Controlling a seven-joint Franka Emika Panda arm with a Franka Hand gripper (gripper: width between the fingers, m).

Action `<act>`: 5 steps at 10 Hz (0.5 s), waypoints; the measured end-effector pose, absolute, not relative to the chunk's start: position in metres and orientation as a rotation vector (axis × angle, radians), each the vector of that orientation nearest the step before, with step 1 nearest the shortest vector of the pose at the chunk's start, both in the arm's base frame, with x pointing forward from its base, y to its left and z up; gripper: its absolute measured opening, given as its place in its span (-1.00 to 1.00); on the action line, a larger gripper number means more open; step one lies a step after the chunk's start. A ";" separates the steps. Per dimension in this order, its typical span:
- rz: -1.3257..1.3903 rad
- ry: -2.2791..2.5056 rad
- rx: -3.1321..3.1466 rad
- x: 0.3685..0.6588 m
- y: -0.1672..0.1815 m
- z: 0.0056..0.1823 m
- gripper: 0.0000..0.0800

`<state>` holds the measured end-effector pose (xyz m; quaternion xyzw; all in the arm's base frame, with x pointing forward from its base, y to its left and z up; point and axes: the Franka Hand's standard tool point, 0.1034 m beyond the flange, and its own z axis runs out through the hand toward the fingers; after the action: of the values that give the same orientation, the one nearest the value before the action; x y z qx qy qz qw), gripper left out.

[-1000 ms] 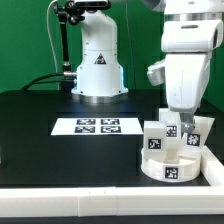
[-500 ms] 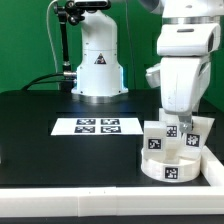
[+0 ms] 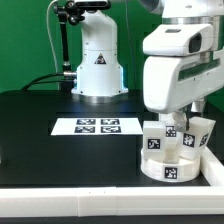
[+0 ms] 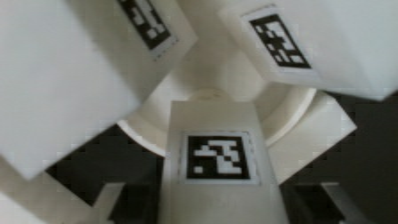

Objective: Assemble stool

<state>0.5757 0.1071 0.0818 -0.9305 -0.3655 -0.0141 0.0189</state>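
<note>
Stool parts sit gathered at the near corner of the black counter [image 3: 40, 140] on the exterior view's right: the round seat disc [image 3: 168, 163] lies flat, hard against the white edge rail [image 3: 214, 166], with three leg blocks [image 3: 156, 137] standing upright on it, each showing a square tag. Directly above them hangs the white arm, the pincer's fingers showing below its body in that view. From the wrist view, one leg block [image 4: 217, 150] stands between the two dark fingertips [image 4: 324, 197], which sit apart on either side of it; whether they touch it I cannot tell. Well apart, toward the middle, lies the marker board [image 3: 97, 126].
</note>
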 end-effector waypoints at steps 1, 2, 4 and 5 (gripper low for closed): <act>-0.056 -0.916 -2.957 0.576 0.107 0.081 -0.16; -0.074 -0.792 -2.989 0.576 0.107 0.081 -0.15; -0.112 -0.313 -3.057 0.575 0.110 0.080 -0.15; -0.110 -0.096 -3.065 0.574 0.112 0.080 -0.15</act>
<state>0.5743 0.1119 0.0797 -0.9982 -0.0311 -0.0360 0.0366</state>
